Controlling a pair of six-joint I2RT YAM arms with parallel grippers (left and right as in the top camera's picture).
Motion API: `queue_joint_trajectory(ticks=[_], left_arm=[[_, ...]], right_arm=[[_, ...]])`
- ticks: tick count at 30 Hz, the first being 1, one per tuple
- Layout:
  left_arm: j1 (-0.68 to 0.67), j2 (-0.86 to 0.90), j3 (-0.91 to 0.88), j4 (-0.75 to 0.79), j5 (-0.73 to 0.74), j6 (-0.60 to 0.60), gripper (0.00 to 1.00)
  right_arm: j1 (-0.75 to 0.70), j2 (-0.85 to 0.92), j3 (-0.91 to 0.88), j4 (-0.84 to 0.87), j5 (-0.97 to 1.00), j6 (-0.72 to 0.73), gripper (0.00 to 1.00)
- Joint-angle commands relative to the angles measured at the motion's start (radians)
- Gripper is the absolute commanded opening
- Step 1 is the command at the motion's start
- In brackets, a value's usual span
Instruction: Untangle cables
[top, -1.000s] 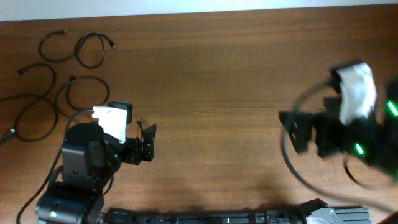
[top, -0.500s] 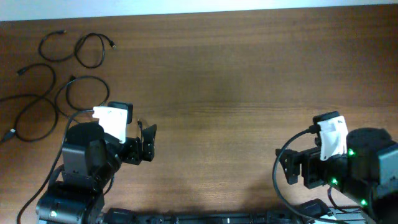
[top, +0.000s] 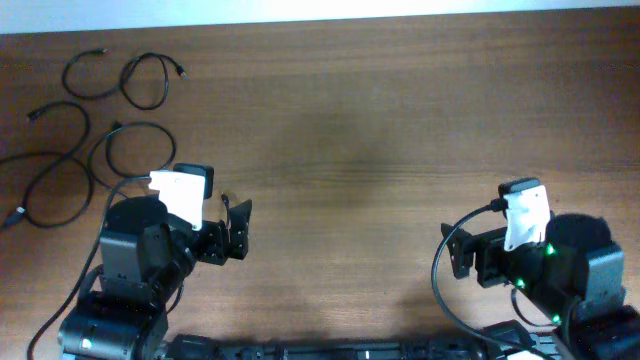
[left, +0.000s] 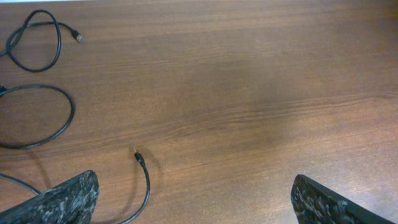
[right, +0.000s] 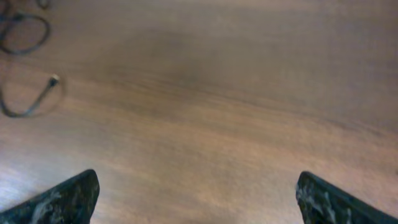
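Several thin black cables (top: 90, 120) lie as separate loose loops at the table's far left. One small loop (top: 150, 78) lies beside another (top: 88, 74); a larger loop (top: 135, 150) and a long winding strand (top: 45, 185) lie below them. The left wrist view shows two of the loops (left: 37, 115) and a plug tip (left: 137, 157). My left gripper (top: 238, 230) is open and empty, to the right of the cables. My right gripper (top: 462, 262) is open and empty, low at the right. The right wrist view shows cable ends (right: 28, 106) far off, blurred.
The brown wooden table (top: 360, 130) fills the views. The left arm base (top: 125, 290) and the right arm base (top: 575, 290) stand at the near edge. A thick black arm wire (top: 440, 300) loops beside the right arm.
My right arm has swung down and back toward the near right edge and settled there. The left arm and the cables have not moved.
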Motion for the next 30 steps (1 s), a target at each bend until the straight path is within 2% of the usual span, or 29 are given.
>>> queue_joint_trajectory(ticks=[1,4,8,12,15,22,27,30], left_arm=[[0.003,-0.001,-0.006,0.002,-0.011,0.012,0.99],[0.003,-0.001,-0.006,0.002,-0.011,0.012,0.99],[0.003,-0.001,-0.006,0.002,-0.011,0.012,0.99],[0.003,-0.001,-0.006,0.002,-0.011,0.012,0.99],[0.003,-0.001,-0.006,0.002,-0.011,0.012,0.99],[0.003,-0.001,-0.006,0.002,-0.011,0.012,0.99],[0.003,-0.001,-0.006,0.001,-0.011,0.012,0.99],[0.003,-0.001,-0.006,0.001,-0.011,0.012,0.99]], right_arm=[[-0.056,-0.132,-0.162,0.043,0.029,-0.027,0.98],[-0.108,-0.232,-0.288,0.125,0.089,-0.027,0.98],[-0.119,-0.386,-0.529,0.443,0.134,-0.027,0.98],[-0.132,-0.462,-0.679,0.669,0.132,-0.027,0.98],[-0.19,-0.479,-0.74,0.736,0.126,-0.026,0.98],[-0.21,-0.593,-0.852,0.826,0.133,-0.026,0.98],[-0.209,-0.6,-0.976,1.016,0.129,-0.019,0.98],[-0.209,-0.6,-0.978,0.998,0.129,-0.019,0.98]])
